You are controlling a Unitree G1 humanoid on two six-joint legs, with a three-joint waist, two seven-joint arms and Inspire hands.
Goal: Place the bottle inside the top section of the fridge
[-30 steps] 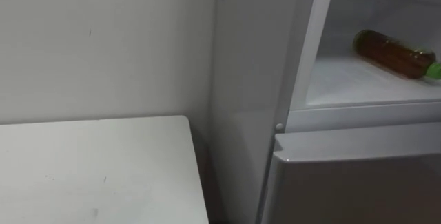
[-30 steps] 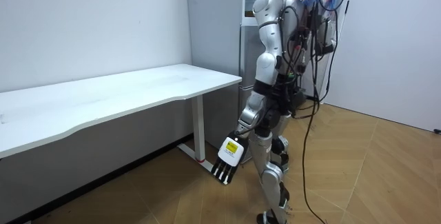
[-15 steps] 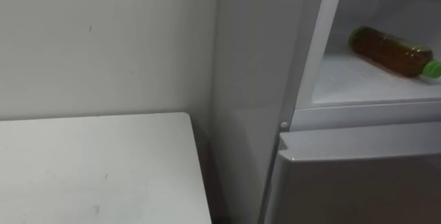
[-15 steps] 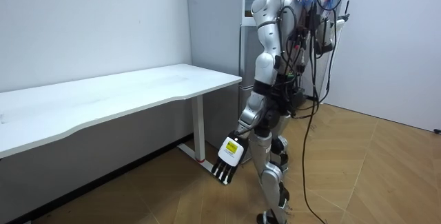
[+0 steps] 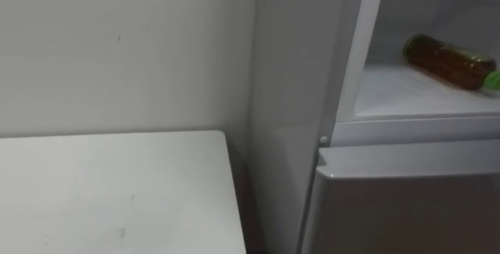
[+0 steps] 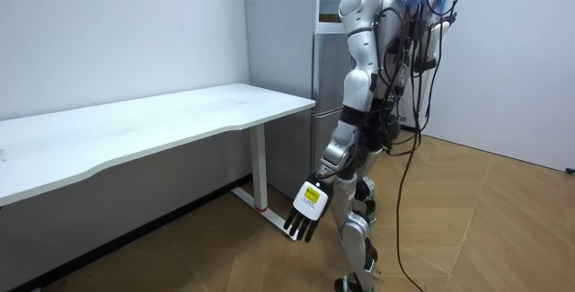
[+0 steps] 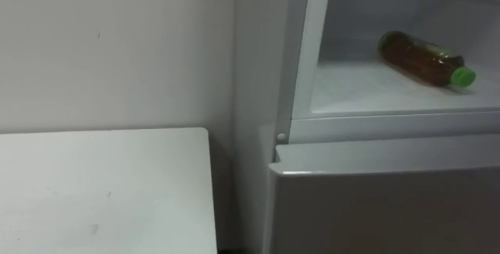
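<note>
1. Task item: the bottle lies on its side on the shelf of the upper fridge compartment. It sits toward the shelf's back right, with its green cap pointing to the right edge. Bare shelf separates it from the front lip.
2. Left hand: it hangs low beside the robot's leg with straight fingers pointing down, empty and touching nothing.
3. Right hand: partly visible beyond the body and cables in the room view. It is open.
4. Step in hand: judged from the bottle's position, placement is complete and neither hand is needed on the bottle. What appears left is shutting the upper compartment and stepping away.
5. Next move: it calls for a reach to the upper door, which would have to swing across the compartment's front lip. The bottle looks far enough back not to foul it, though a round bottle lying flat could roll if the fridge is jolted.
6. Edges: the lower door is shut, its top edge just under the open compartment. The white surface ends close beside the fridge's side, leaving a narrow dark gap at its right edge.
7. Open room: the robot stands at the fridge, just past the surface's end corner. The floor to the room view's right is open for backing off.
</note>
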